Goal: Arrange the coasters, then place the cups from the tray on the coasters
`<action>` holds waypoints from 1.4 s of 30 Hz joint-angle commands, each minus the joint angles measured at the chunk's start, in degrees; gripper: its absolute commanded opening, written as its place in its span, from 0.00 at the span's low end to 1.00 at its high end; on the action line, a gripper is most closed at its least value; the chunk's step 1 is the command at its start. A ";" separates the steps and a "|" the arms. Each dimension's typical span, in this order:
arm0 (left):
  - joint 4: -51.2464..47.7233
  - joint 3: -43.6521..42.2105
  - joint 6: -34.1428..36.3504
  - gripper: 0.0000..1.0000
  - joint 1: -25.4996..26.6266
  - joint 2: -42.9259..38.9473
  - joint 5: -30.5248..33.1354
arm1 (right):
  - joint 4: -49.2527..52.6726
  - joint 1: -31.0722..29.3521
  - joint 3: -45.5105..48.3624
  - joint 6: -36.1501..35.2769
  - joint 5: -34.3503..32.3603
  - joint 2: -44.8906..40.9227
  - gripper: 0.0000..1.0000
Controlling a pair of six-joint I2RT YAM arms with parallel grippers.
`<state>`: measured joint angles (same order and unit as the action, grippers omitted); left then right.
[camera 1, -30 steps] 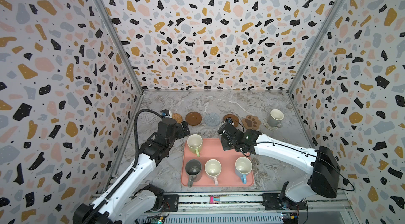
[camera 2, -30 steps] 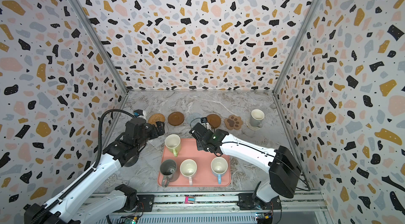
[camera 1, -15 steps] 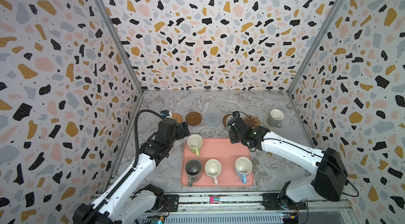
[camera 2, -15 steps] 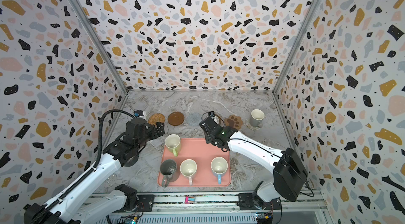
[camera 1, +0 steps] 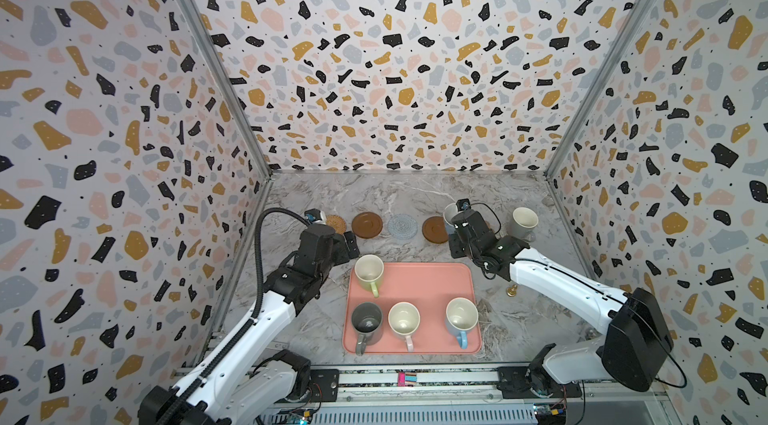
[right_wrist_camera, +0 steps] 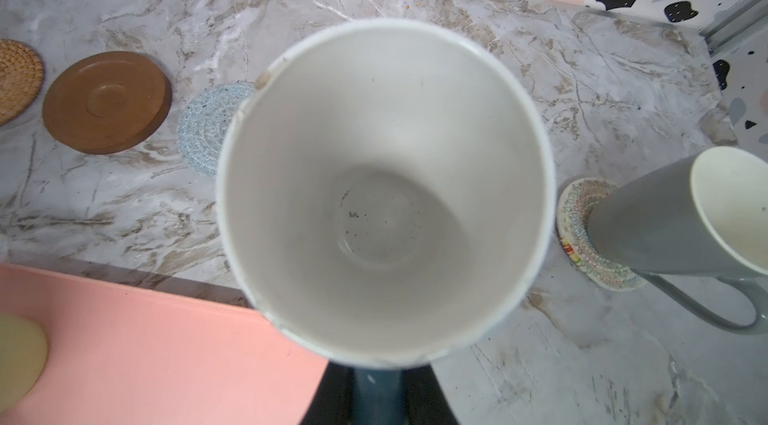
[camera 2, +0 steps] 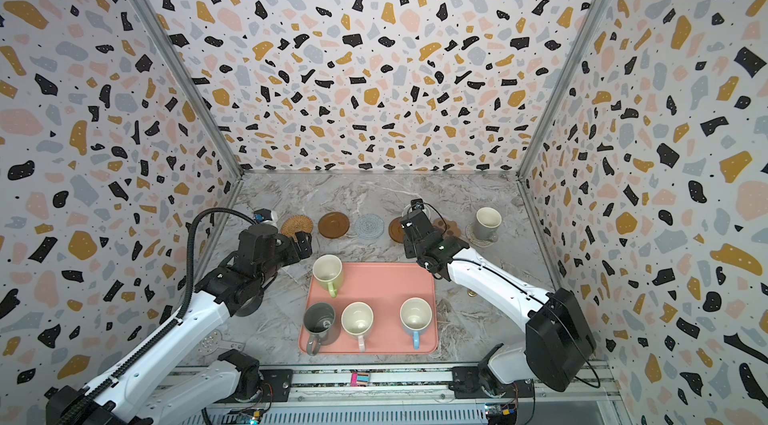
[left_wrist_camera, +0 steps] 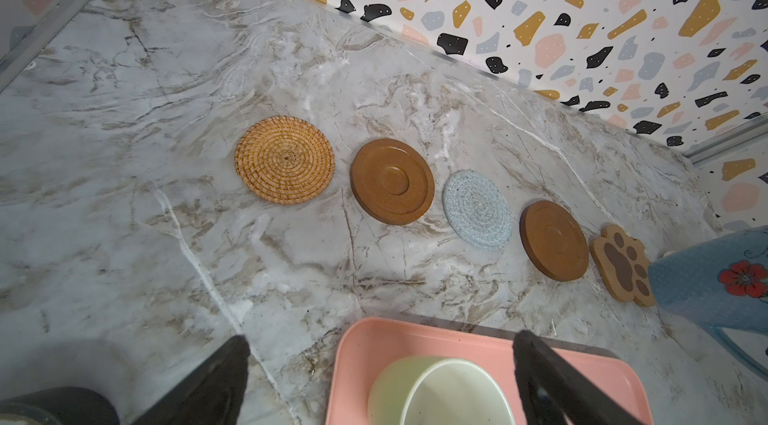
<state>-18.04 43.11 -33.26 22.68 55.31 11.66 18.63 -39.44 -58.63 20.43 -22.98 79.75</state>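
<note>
Five coasters lie in a row at the back: tan woven [left_wrist_camera: 284, 159], brown disc [left_wrist_camera: 391, 180], blue-grey woven [left_wrist_camera: 476, 210], brown disc [left_wrist_camera: 554, 240] and paw-shaped [left_wrist_camera: 621, 264]. A light grey cup [camera 1: 523, 223] stands on the cream woven coaster [right_wrist_camera: 582, 231]. My right gripper [right_wrist_camera: 376, 385] is shut on the handle of a blue flowered cup [right_wrist_camera: 386, 194], held upright over the paw coaster. The pink tray [camera 1: 419, 277] holds a light green cup [camera 1: 368, 271], a dark grey cup [camera 1: 366, 321], a pale pink cup [camera 1: 404, 319] and a blue cup [camera 1: 461, 316]. My left gripper [left_wrist_camera: 380, 342] hangs open beside the green cup.
Patterned walls close in the left, back and right sides. A small brass piece [camera 1: 511, 290] lies on the marble right of the tray, under my right arm. A metal rail [camera 1: 415, 379] runs along the front edge.
My right gripper has carried the blue flowered cup from above the tray's back edge toward the back right, over the paw coaster. The left arm has stayed still.
</note>
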 commanded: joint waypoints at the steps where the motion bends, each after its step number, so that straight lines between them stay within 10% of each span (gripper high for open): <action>1: 0.02 1.03 -0.03 1.00 0.21 -1.00 1.00 | -5.68 1.14 0.45 -2.30 -0.45 -3.13 0.08; 42: 0.53 0.58 -0.09 1.00 0.24 -1.26 0.08 | -16.13 17.56 5.59 -12.24 13.57 1.25 0.08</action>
<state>-18.39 43.11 -33.30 22.68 54.98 12.01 6.72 -22.87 -52.71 9.28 -10.61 81.84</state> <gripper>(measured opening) 0.995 0.182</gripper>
